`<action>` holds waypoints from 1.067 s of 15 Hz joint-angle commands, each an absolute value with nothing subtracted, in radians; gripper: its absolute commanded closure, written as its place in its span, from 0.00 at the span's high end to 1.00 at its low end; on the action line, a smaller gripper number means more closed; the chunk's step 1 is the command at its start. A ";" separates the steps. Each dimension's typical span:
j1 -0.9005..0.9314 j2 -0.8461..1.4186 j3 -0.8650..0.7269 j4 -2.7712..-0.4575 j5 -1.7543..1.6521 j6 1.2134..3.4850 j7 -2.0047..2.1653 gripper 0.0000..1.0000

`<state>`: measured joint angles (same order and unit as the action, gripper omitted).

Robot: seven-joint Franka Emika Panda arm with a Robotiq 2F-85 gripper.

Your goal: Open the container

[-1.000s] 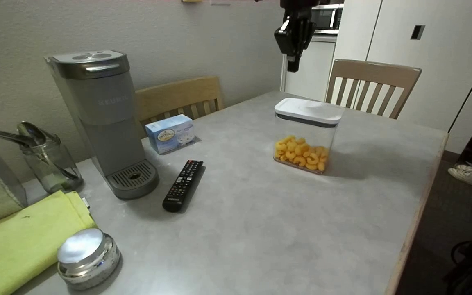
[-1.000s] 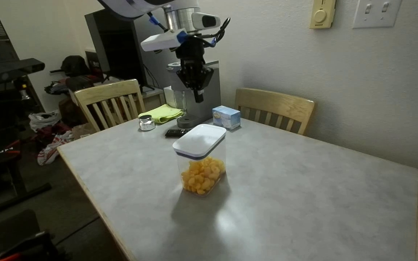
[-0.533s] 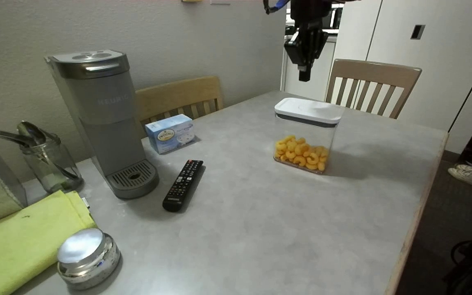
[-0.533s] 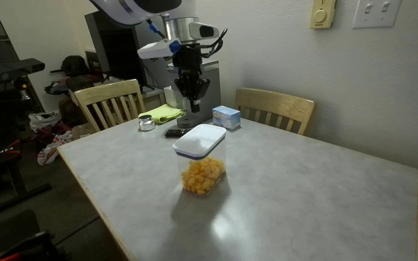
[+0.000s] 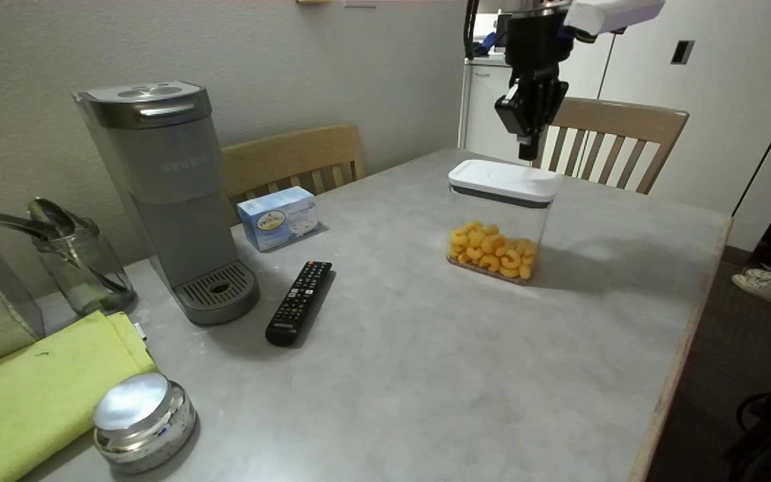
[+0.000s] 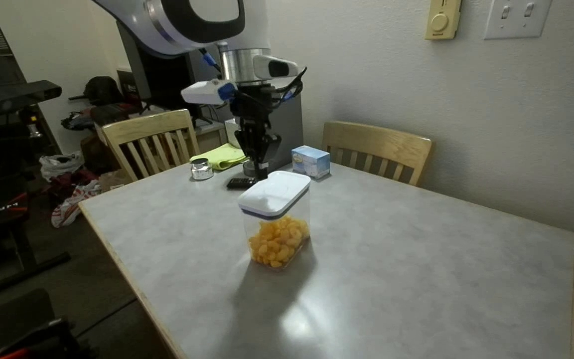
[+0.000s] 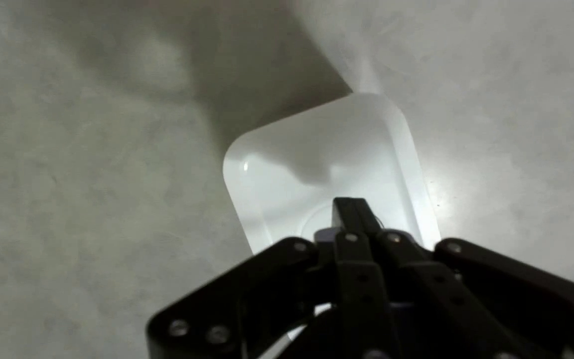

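Fingers (image 7: 345, 212) pinched together above the white lid (image 7: 327, 157) of the snack container (image 5: 501, 215), I judge this the approach, its round button (image 7: 318, 219) needing pressing next.

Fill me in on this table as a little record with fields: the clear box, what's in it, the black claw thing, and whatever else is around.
Main item: clear box, upright on the grey table
Contents: orange snack pieces in the lower part
Top: white lid, on
Claw: black gripper, shut, above the lid, with a gap showing in an exterior view
Left to do: opening the box
Also on the table: remote, pale blue box, coffee machine, silver tin, yellow cloth, glass jar holding cutlery
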<state>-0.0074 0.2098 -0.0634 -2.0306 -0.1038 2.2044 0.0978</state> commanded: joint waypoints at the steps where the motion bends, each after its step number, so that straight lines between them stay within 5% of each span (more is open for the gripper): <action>1: -0.026 0.178 -0.073 -2.117 -0.104 2.282 0.116 0.00; 16: -0.058 0.224 -0.066 -2.150 0.060 2.497 0.069 0.00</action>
<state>-0.0367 0.2194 -0.0774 -2.1263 0.0158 2.4431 0.1043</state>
